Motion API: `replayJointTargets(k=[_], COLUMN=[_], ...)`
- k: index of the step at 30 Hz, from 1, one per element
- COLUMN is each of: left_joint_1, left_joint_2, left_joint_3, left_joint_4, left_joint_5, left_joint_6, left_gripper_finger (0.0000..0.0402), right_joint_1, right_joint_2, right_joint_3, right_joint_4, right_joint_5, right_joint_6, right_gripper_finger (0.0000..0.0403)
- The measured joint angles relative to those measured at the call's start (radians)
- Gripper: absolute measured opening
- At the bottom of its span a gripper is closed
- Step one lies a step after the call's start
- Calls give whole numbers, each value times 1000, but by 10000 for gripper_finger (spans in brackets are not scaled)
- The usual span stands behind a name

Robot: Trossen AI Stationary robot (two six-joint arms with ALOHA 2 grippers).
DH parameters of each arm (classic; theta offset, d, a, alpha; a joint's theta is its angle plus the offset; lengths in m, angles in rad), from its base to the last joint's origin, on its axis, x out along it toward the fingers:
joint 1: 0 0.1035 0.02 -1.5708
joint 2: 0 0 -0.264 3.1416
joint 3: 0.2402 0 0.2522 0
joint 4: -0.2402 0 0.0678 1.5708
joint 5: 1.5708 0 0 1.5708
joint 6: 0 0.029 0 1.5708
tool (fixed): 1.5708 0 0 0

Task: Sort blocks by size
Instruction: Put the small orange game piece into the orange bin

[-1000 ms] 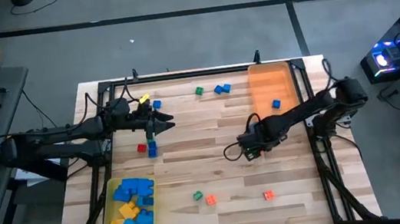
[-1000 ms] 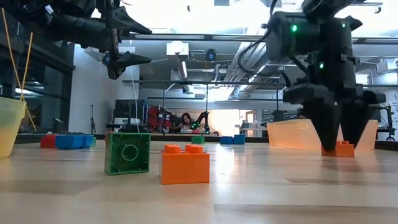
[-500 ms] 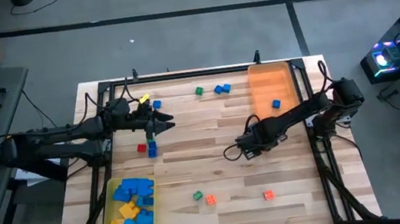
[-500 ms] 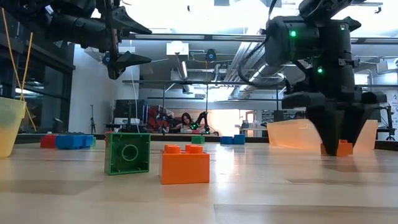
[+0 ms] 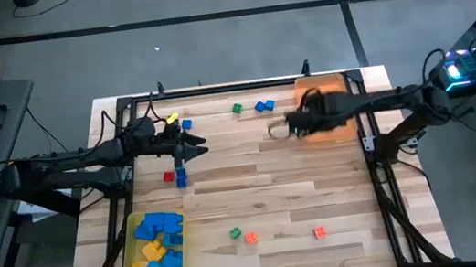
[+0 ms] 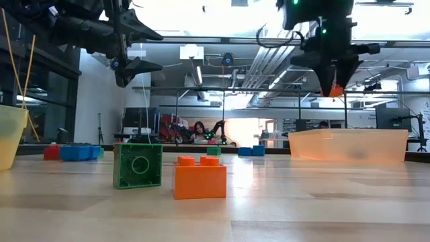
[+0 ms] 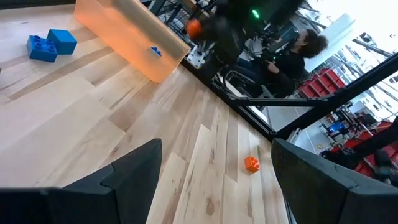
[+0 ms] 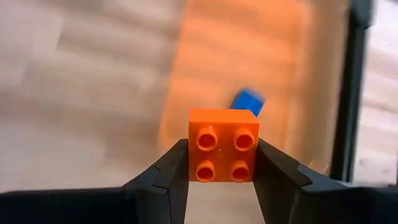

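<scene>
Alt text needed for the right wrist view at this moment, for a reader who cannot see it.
The right gripper holds a small orange block, four studs facing the camera, clamped between its two dark fingers. Below it lies the translucent orange tray with one small blue block inside, and wooden tabletop beside the tray.

No readable text, labels, brands or numbers anywhere on the blocks, trays or desk, honestly.

Orange four-stud cube (image 8: 224, 145), small blue cube (image 8: 248, 101) in translucent orange tray (image 8: 273, 56); pale wood table (image 5: 252, 173).
</scene>
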Motion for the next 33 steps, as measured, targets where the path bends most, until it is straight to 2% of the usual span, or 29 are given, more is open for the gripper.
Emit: replayJointTargets(k=[3, 7, 10, 13, 17, 19, 23, 28, 33], left_joint_1=[0, 0, 0, 0, 0, 0, 0, 0, 0], left_joint_2=[0, 0, 0, 0, 0, 0, 0, 0, 0], left_joint_3=[0, 0, 0, 0, 0, 0, 0, 0, 0], left_joint_4=[-2, -4, -3, -3, -4, -4, -4, -7, -13], left_joint_5=[0, 0, 0, 0, 0, 0, 0, 0, 1], left_joint_6=[-2, -18, -21, -21, -26, -26, -26, -27, -41], left_gripper_finger=[289, 289, 289, 289, 289, 289, 289, 289, 289], right_joint_1=[-110, -214, -241, -202, -51, 57, 315, 612, 773], right_joint_2=[-10, -10, -10, -19, -65, -77, -67, 40, 181], right_joint_3=[-17, -50, -56, -56, -56, -56, -54, -54, -55], right_joint_4=[-15, 14, 45, 97, 211, 256, 311, 322, 453], right_joint_5=[15, -44, -85, -127, -241, -304, -430, -579, -632], right_joint_6=[-57, -162, -238, -275, -275, -207, 42, 415, 699], right_gripper_finger=[162, 248, 296, 318, 323, 324, 325, 325, 326])
